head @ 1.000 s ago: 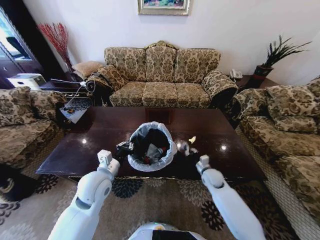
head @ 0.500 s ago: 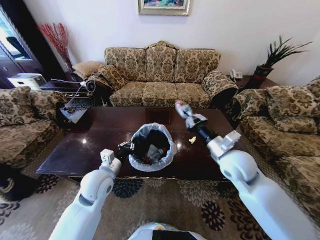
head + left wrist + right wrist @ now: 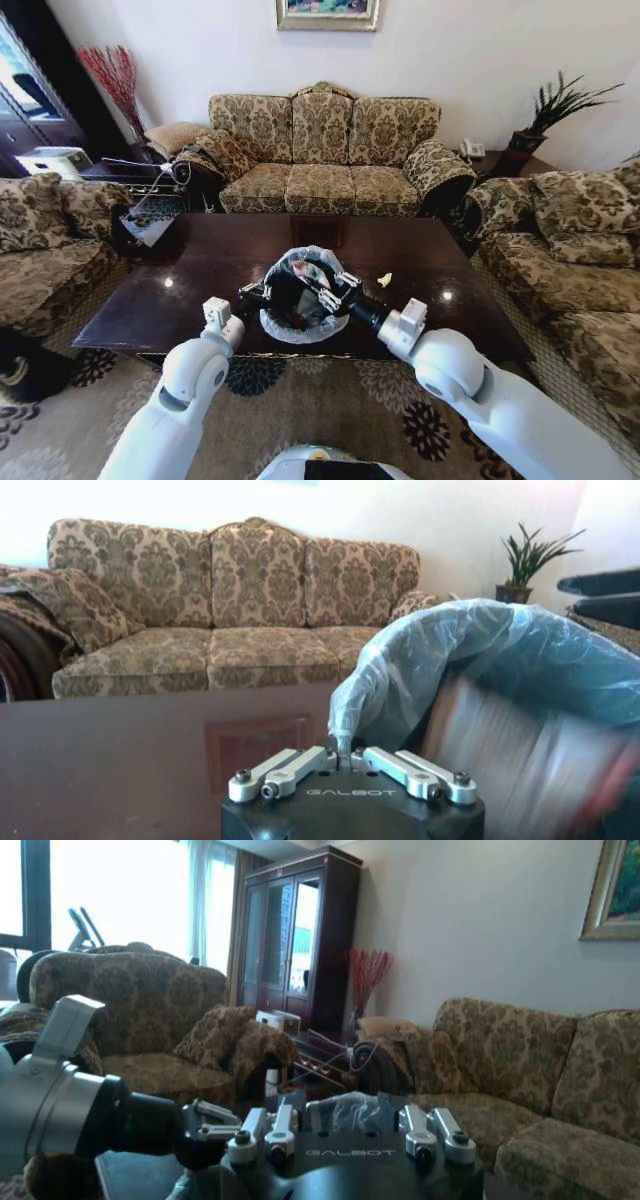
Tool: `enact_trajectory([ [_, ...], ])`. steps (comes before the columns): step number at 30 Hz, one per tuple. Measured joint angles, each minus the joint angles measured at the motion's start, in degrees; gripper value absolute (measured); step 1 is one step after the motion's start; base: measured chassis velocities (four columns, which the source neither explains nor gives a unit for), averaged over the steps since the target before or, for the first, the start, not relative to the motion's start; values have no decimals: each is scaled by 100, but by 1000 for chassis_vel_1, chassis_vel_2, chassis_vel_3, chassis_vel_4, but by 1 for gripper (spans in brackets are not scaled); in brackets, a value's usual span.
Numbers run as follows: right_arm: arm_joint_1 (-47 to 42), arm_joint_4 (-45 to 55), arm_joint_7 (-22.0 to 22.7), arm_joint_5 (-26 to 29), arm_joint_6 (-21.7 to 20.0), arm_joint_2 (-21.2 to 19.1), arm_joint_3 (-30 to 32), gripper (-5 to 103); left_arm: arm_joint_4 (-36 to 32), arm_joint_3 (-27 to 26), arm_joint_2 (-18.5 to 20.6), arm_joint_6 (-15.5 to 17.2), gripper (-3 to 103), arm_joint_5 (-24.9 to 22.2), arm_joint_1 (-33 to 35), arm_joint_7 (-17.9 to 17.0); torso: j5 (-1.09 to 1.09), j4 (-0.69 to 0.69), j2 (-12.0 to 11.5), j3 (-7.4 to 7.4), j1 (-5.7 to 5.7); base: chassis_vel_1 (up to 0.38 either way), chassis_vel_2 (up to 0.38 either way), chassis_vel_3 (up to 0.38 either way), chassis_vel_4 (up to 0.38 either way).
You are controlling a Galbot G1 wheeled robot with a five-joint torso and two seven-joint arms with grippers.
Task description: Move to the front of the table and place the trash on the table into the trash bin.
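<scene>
Partly hidden inside the trash bin point(image 3: 303, 296), the right pincer point(image 3: 322, 287) lets go of a bottle point(image 3: 309, 269). Left pincer point(image 3: 343, 763) pinches the bin's bag point(image 3: 470, 667). A yellowish scrap point(image 3: 384, 280) lies on the dark table point(image 3: 190, 270) among sofas point(image 3: 322, 150).

arms: glossy white rounded shells, grey joint ring on the right | wrists: black cylinder behind a white squared block | left pincer point(image 3: 345, 759): silver linkage bars with dark screws on a black body marked GALBOT | right pincer point(image 3: 345, 1119): same build and marking
</scene>
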Motion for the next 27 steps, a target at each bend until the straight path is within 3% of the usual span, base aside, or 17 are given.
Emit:
enact_trajectory([
  [4, 47, 30, 9, 46, 44, 9, 66, 60, 2, 12, -32, 2, 1, 6, -17, 2, 0, 0, 0, 0, 1, 0, 0, 0, 0],
  [6, 114, 67, 224, 162, 152, 45, 307, 70, 18, 10, -46, 4, 1, 10, -18, 4, 0, 0, 0, 0, 0, 0, 0, 0, 0],
  [10, 162, -110, 695, 261, 203, 18, 642, 81, 31, -26, -32, 3, 1, 10, -9, 4, -2, 0, 0, 0, 0, 0, 0, 0, 0],
  [12, 5, -550, 1017, 255, 164, -1, 1086, 91, 32, -73, 1, -10, 1, -1, -13, -1, -1, 1, 0, 0, 0, 0, 0, 0, 0],
  [15, -281, -988, 1157, 254, -13, 50, 1524, 91, 30, -103, 22, -22, 1, -21, -34, -7, 1, 0, 0, 1, 2, 0, 0, 0, 0],
  [16, -505, -1319, 1221, 243, -91, 141, 1848, 99, 19, -113, 28, -28, 1, -37, -54, -9, 2, 0, -1, 1, 2, 0, 0, 0, 0],
  [20, -871, -1881, 1245, 270, -145, 420, 2535, 100, -31, -117, 30, -34, 1, -54, -63, -9, 2, -2, -1, 0, 0, 0, 0, 0, 0],
  [27, -1075, -2281, 1222, 200, -71, 660, 2867, 100, -64, -124, 42, -48, 1, -55, -30, -8, -1, 0, -1, 0, 0, 0, 0, 0, 0],
])
